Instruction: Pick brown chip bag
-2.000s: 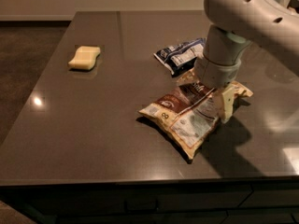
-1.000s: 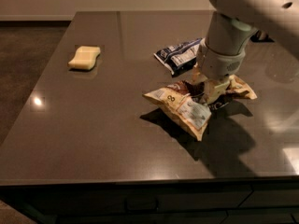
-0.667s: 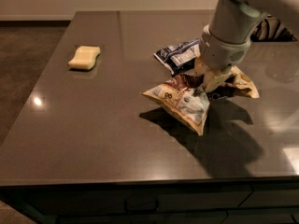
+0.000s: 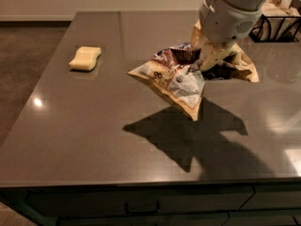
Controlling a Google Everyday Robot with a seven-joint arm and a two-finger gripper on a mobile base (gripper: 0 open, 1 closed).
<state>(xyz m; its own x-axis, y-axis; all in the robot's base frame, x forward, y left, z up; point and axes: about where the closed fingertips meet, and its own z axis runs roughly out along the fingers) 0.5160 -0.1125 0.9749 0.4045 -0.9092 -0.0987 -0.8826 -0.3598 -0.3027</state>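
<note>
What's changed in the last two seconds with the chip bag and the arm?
The gripper, shut on the brown chip bag, has risen and lifted it clear of the table, where it lay two seconds ago; its shadow now falls below it. The smaller blue bag is now mostly hidden behind it. The yellow sponge has stayed put.

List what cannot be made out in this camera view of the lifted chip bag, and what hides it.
1. Gripper, over the table's right rear, holding the brown chip bag in the air: where its fingers pinch is buried in the bag's folds.
2. Arm: cut off by the top edge.
3. Bag's print: too small to read.
4. Wire basket, top right: cut by the right edge; contents unclear.
</note>
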